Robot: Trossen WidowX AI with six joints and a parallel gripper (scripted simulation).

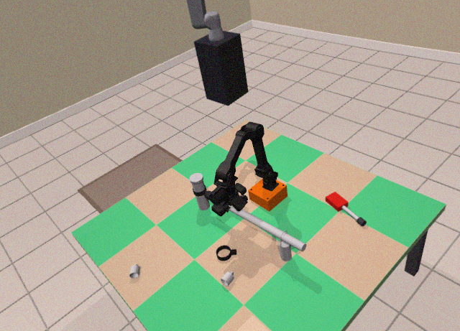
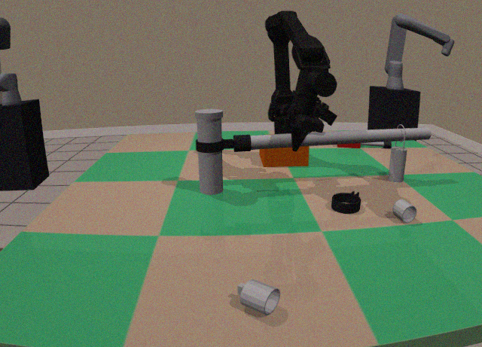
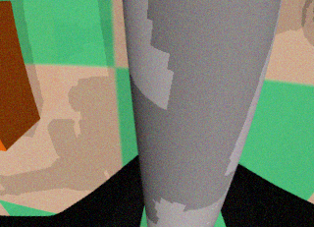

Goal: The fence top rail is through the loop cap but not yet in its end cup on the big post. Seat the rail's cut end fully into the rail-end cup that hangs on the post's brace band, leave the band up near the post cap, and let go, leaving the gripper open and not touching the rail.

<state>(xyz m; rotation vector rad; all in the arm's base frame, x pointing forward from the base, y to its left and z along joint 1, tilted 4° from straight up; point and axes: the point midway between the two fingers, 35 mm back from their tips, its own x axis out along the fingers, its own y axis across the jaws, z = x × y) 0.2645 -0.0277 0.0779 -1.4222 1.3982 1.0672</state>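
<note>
The big grey post (image 1: 202, 202) (image 2: 210, 172) stands upright under its post cap (image 1: 196, 177) (image 2: 208, 113). The black brace band (image 2: 208, 146) is around its upper half, with the black rail-end cup (image 2: 242, 142) facing the rail. The grey rail (image 1: 259, 222) (image 2: 350, 136) (image 3: 201, 89) meets the cup's mouth; how deep its end sits is hidden. In the exterior view the rail slopes slightly up away from the cup. Its far part passes through the thin loop on the small post (image 1: 285, 252) (image 2: 397, 164). My gripper (image 1: 227, 207) (image 2: 299, 141) (image 3: 179, 158) is shut on the rail near the cup.
A loose black band (image 1: 224, 253) (image 2: 346, 203) and two loose grey cups (image 1: 227, 278) (image 2: 404, 211) (image 1: 134, 271) (image 2: 258, 296) lie on the table. The orange base (image 1: 268, 194) (image 2: 285, 156) is behind the rail. A red-headed tool (image 1: 336, 200) lies farther right.
</note>
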